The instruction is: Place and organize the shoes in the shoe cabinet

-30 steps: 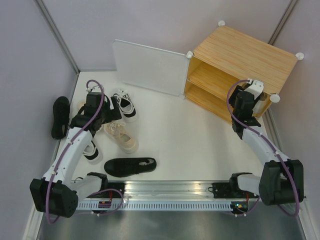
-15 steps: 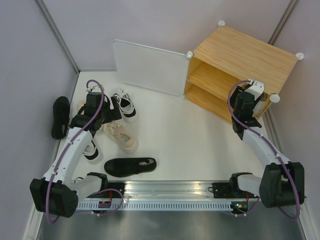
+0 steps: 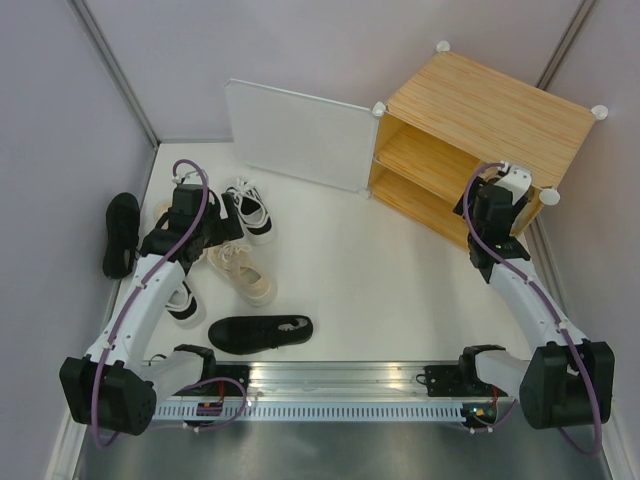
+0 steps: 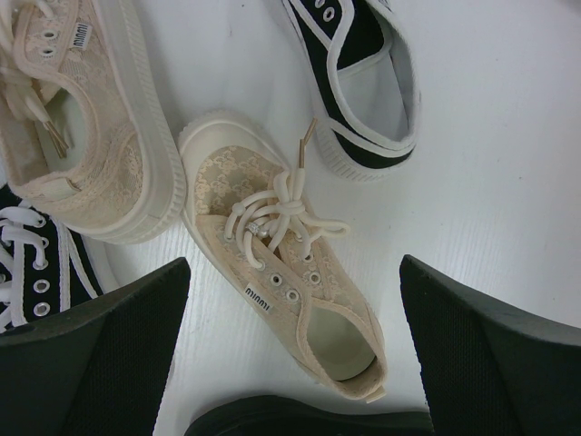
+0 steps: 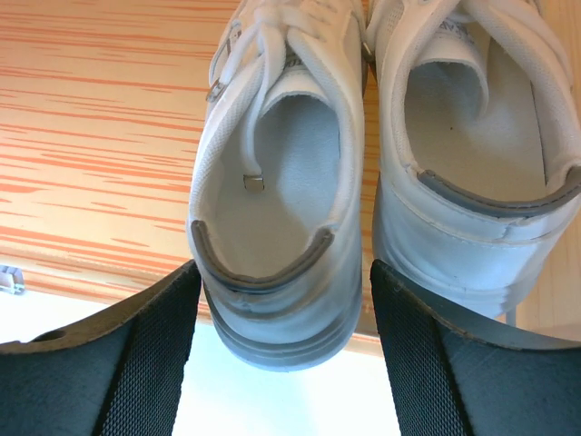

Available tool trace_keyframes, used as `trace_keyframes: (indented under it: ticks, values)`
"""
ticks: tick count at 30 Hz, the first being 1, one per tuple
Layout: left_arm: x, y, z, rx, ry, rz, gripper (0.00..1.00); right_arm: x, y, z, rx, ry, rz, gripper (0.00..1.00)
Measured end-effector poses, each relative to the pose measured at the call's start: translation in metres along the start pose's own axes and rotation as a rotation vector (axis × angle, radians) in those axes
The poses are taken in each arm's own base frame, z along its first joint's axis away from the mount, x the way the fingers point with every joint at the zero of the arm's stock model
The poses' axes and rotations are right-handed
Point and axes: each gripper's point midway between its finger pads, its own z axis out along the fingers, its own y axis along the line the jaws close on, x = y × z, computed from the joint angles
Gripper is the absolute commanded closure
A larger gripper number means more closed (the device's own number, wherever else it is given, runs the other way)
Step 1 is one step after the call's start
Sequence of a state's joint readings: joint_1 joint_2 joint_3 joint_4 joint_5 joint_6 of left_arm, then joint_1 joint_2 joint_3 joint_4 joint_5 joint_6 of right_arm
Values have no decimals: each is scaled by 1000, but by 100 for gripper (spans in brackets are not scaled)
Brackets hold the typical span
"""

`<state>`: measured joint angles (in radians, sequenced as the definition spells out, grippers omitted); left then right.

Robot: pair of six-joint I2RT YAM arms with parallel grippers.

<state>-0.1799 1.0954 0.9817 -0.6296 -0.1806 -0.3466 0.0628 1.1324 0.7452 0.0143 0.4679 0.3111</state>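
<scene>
Black shoes (image 3: pixel 120 234): two; one at the far left, hard against the side wall; second black shoe (image 3: pixel 260 332) lying crosswise near the front rail.
Left hand (image 4: pixel 295 263): spread wide, gripping nothing, poised over the shoe cluster.
Cream shoes (image 4: pixel 272 218): two; one straight below the spread fingers, second cream shoe (image 4: pixel 82 136) just beside it.
Black-and-white shoes (image 3: pixel 255 215): at least two; one beyond the left hand, another black-and-white shoe (image 3: pixel 183 303) under the left forearm; cannot tell whether the far one is a pair.
Worktop (image 3: pixel 380 280): broad bare stretch between shoe cluster and cabinet.
Door (image 3: pixel 295 135): one white panel, standing open along the back.
Shoe cabinet (image 3: pixel 490 110): one, far right corner, close to the side wall, open side toward the arms.
Right hand (image 5: pixel 283 272): at the cabinet front, fingers either side of a sneaker heel; cannot tell whether pressing or clear.
White sneakers (image 5: pixel 272 182): two, side by side on a wooden shelf, toes inward; that heel past the shelf edge; second white sneaker (image 5: pixel 481 136) right of it.
</scene>
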Motion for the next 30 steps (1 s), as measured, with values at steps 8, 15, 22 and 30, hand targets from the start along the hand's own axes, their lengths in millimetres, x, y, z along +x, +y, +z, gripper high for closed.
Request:
trace_keyframes:
  ticks: [8, 15, 22, 30]
  values:
    - [0, 0, 0, 0, 0, 0, 1, 2, 0, -3, 0, 24, 12, 42]
    - [0, 0, 0, 1, -1, -1, 1, 1, -1, -3, 5, 22, 13, 72]
    - [-1, 0, -1, 2, -4, -1, 1, 1, 2, 0, -7, 21, -24, 99]
    - [-1, 0, -1, 2, -5, -1, 2, -1, 7, 5, -40, 11, -72, 99]
